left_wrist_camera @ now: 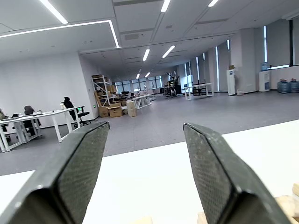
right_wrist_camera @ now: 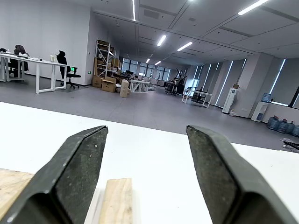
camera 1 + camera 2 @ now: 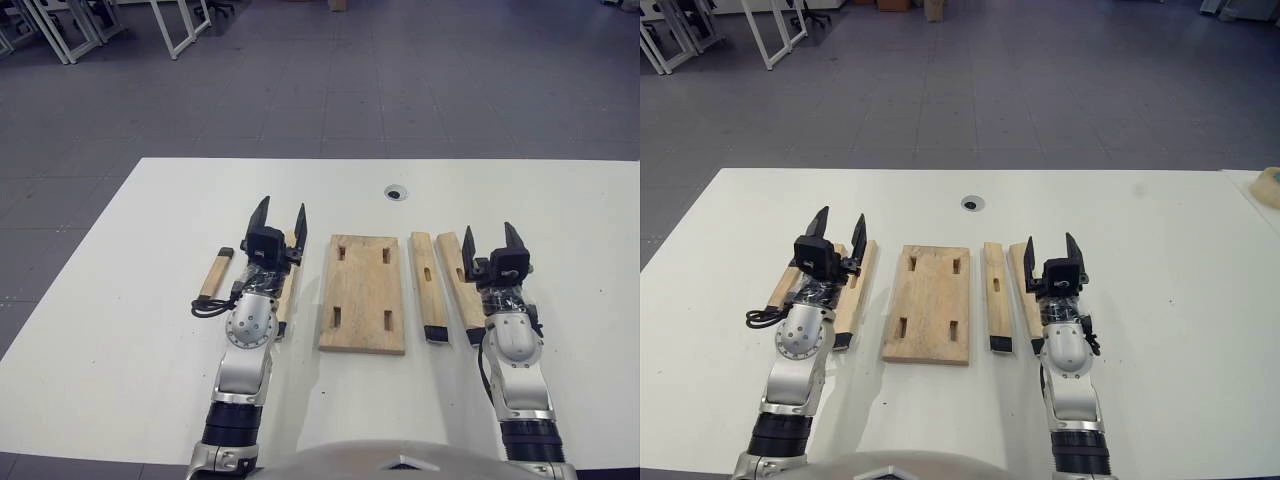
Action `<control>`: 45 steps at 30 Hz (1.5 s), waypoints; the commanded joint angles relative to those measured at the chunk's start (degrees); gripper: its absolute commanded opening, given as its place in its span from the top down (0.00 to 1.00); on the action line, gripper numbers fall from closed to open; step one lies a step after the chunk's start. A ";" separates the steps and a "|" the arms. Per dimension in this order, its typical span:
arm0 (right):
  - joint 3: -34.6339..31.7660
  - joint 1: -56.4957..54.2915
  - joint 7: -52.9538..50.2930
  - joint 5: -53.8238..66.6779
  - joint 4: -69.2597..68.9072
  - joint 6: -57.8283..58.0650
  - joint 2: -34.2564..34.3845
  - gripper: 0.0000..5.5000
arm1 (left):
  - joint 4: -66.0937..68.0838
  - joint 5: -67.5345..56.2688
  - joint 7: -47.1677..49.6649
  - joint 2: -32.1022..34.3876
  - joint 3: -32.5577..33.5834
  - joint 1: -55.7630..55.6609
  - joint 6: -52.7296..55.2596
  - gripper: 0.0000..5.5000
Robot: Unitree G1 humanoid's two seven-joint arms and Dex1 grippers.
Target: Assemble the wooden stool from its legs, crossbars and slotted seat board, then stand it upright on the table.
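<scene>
Our left pincer [image 3: 282,213] gapes wide and empty over a long wooden bar [image 3: 287,300], its forearm stretched straight ahead, low above the white bench [image 3: 110,330]. Our right pincer [image 3: 489,238] is equally wide, holding nothing, its arm parallel, over an angled wooden bar [image 3: 455,262]. Between the 2 arms the slotted seat board [image 3: 362,292] lies flat, 4 slots showing. A slotted wooden bar [image 3: 428,285] lies just beside its right edge, and a short wooden bar [image 3: 214,273] lies left of our left arm.
</scene>
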 commanded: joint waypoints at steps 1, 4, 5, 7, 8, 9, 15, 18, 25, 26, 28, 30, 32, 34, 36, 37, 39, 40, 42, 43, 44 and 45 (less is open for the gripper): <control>-0.29 -0.31 -0.59 -0.47 -0.39 -0.29 -0.14 0.44 | -0.06 -0.17 1.42 -0.23 1.19 -0.33 0.03 0.46; -0.11 -0.28 -0.55 -1.04 -0.61 -0.48 -0.43 0.44 | -0.02 0.45 1.65 -0.25 0.81 -0.33 -0.25 0.46; 0.05 -0.29 -0.47 -1.17 -0.71 -0.57 -0.44 0.44 | 0.02 0.56 1.64 -0.31 0.61 -0.28 -0.26 0.46; 0.37 -0.22 -0.50 -1.54 -0.26 -0.34 -0.24 0.44 | 0.21 0.96 1.94 -0.37 0.52 -0.11 0.08 0.46; 0.13 -0.28 -0.72 -1.43 0.11 -0.41 -0.07 0.44 | 0.56 0.95 2.28 -0.42 0.85 -0.24 0.18 0.46; 0.02 -0.35 -0.81 -1.38 0.27 -0.55 0.00 0.44 | 0.79 0.78 2.48 -0.37 1.22 -0.31 0.25 0.46; -0.18 -0.69 -1.03 -1.06 0.92 -0.95 0.29 0.44 | 1.62 -1.63 2.41 -1.32 2.16 -0.39 1.56 0.46; -0.06 -0.51 0.10 1.18 0.22 -2.46 0.92 0.44 | 1.63 -3.13 2.10 -1.90 2.64 -0.20 1.89 0.46; 3.98 -0.47 7.39 7.14 -1.22 -4.31 1.84 0.44 | 1.65 -4.32 1.21 -2.21 2.08 -0.26 1.47 0.46; 3.70 -0.59 6.56 5.87 -0.82 -4.88 1.68 0.44 | 1.70 -4.34 1.18 -2.24 2.01 -0.34 1.45 0.46; 2.97 -0.86 5.08 4.76 -0.49 -5.75 1.91 0.44 | 1.59 -4.43 1.14 -2.21 1.93 -0.30 1.39 0.46; 2.46 -1.07 4.38 4.60 -0.34 -6.26 2.01 0.44 | 1.48 -4.50 1.10 -2.18 1.84 -0.22 1.29 0.46; 2.32 -0.98 3.92 4.43 -0.24 -6.66 2.05 0.44 | 1.46 -4.65 0.95 -2.12 1.79 -0.18 1.20 0.46; 2.25 -0.77 3.52 4.12 -0.24 -6.92 2.20 0.44 | 1.49 -4.78 0.80 -2.04 1.78 -0.16 1.18 0.46; 1.98 -0.57 2.99 3.89 -0.19 -6.62 2.29 0.44 | 1.47 -4.75 0.76 -1.99 1.79 -0.13 1.24 0.46; 1.70 -0.44 2.77 3.77 -0.08 -6.34 2.08 0.44 | 1.49 -4.71 0.73 -1.93 1.81 -0.11 1.28 0.46; 0.41 0.46 2.11 3.43 0.28 -4.85 1.21 0.44 | 1.44 -4.62 0.74 -1.86 1.85 0.00 1.34 0.46; -0.65 1.30 1.50 3.27 0.27 -3.53 0.77 0.44 | 1.42 -4.59 0.76 -1.84 1.89 0.06 1.36 0.46; -2.80 3.66 1.12 3.06 -0.37 -1.02 -0.48 0.44 | 1.36 -4.55 0.82 -1.79 2.00 0.25 1.43 0.46; -3.91 5.36 1.68 3.30 -1.09 0.11 -1.46 0.44 | 1.36 -4.53 0.85 -1.77 2.05 0.38 1.44 0.46; -5.05 7.12 2.56 4.05 -2.03 2.06 -2.50 0.44 | 1.25 -4.48 0.95 -1.78 2.13 0.72 1.43 0.46; -5.92 8.83 3.63 4.87 -3.41 5.33 -3.59 0.44 | 1.09 -4.41 1.09 -1.79 2.22 1.06 1.47 0.46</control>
